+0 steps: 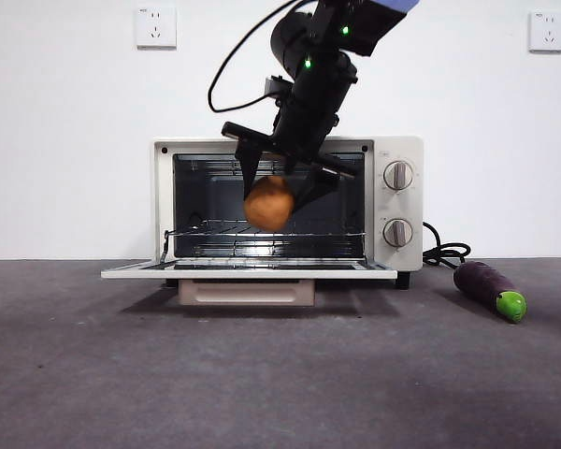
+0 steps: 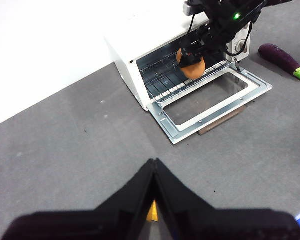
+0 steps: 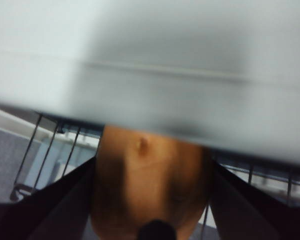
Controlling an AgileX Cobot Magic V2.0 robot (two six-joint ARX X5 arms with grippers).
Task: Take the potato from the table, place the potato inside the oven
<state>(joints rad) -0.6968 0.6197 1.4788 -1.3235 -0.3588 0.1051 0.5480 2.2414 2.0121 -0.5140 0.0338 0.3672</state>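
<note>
Right jaws [image 1: 282, 192] round potato [image 1: 268, 204], above table [image 1: 280, 374]

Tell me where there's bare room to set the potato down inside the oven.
The wire rack inside the oven looks bare across its width, between the side walls. The open door is also bare. The crowded spot is the oven mouth, where the right gripper holds the potato above the rack.
</note>
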